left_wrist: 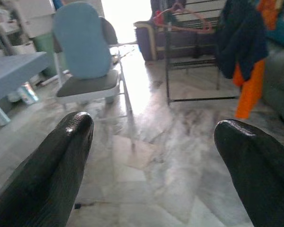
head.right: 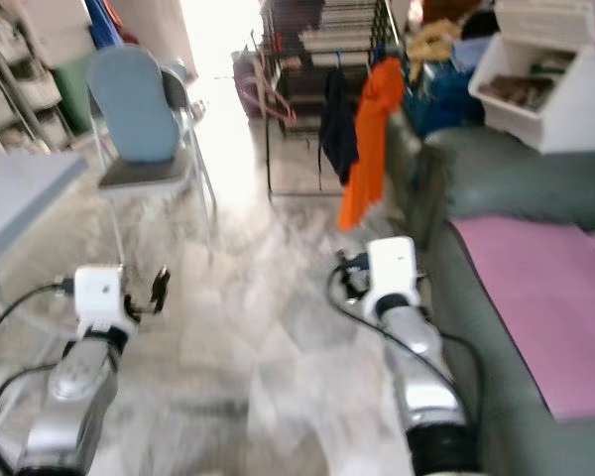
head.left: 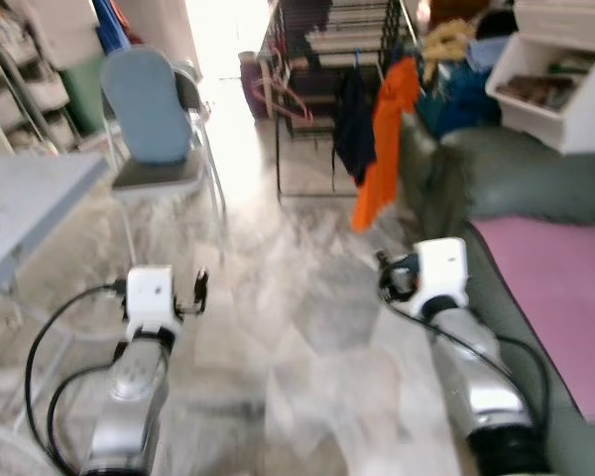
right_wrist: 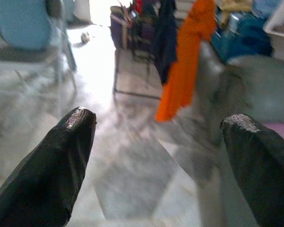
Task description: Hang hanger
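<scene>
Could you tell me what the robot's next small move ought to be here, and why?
Probably walk forward toward the black rack. Both the left hand and right hand are open and hold nothing, and the pink hanger hanging on that rack is across the marble floor, seemingly beyond reach.

Four cameras face forward into one room, two high and two low.

The head's two eye views look forward and down over both silver arms onto the marble floor (head.left: pixel 278 327), the right eye set slightly to one side of the left. Each wrist view sits low, looking along its own spread black fingers (left_wrist: pixel 61 161). All share the blue chair (head.left: pixel 149 109), the black rack (head.left: pixel 307 99) and the orange garment (head.right: pixel 367 139); the left wrist view stands closer to the chair, the right wrist view closer to the garment.
</scene>
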`<state>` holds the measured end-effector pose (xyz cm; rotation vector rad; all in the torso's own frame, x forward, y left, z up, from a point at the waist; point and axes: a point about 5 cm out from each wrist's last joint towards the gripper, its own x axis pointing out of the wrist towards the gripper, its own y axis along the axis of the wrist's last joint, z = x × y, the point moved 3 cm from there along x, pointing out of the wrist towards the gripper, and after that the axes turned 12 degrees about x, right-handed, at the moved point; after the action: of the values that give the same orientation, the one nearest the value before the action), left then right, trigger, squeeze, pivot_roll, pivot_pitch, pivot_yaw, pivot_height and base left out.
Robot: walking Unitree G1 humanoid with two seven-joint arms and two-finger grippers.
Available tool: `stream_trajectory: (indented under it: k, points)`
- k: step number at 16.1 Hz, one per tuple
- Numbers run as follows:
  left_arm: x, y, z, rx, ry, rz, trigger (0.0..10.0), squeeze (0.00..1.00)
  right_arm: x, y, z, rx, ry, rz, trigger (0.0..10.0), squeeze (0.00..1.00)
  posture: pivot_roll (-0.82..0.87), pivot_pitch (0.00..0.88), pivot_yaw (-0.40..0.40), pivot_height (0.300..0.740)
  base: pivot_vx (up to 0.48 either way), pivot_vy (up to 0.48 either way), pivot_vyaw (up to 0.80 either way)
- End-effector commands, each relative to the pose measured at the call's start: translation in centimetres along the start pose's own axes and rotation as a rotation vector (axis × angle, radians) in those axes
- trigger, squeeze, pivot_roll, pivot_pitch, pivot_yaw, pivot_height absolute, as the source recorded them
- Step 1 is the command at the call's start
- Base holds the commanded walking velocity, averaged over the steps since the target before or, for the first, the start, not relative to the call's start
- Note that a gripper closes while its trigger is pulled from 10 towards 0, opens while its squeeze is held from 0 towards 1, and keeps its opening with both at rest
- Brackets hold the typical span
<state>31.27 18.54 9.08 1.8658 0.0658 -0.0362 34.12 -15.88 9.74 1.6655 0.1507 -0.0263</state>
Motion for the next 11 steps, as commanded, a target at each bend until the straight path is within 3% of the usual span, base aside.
stream_trajectory:
  k: [1, 5, 7, 9, 11]
  points:
    - [0.2, 0.4, -0.5, -0.013, -0.008, 0.012, 10.0, 0.0, 0.3, 0.9, -0.7, 0.007, 0.013, 0.032, 10.0, 0.0, -0.05, 0.0, 0.053, 0.74, 0.0, 0.0, 0.0]
    - [0.1, 0.4, -0.4, -0.03, -0.021, 0.02, 10.0, 0.0, 0.5, 1.0, -0.7, -0.002, 0.004, 0.041, 10.0, 0.0, -0.05, 0.0, 0.051, 0.74, 0.0, 0.0, 0.0]
    - [-0.4, 0.9, -1.6, -0.05, 0.024, 0.078, 10.0, 0.0, 0.1, 2.0, 0.6, -0.017, -0.068, 0.11, 10.0, 0.0, -0.04, 0.0, 0.053, 0.74, 0.0, 0.0, 0.0]
    - [-0.7, 1.0, -2.4, -0.004, 0.048, 0.111, 10.0, 0.0, -0.4, 2.3, 1.4, -0.044, -0.107, 0.133, 10.0, 0.0, -0.03, 0.0, 0.048, 0.74, 0.0, 0.0, 0.0]
    - [-1.4, 0.0, -3.6, 0.013, 0.077, 0.081, 10.0, 0.0, -1.1, 1.6, 2.1, -0.06, -0.125, 0.118, 10.0, 0.0, -0.04, 0.0, 0.052, 0.74, 0.0, 0.0, 0.0]
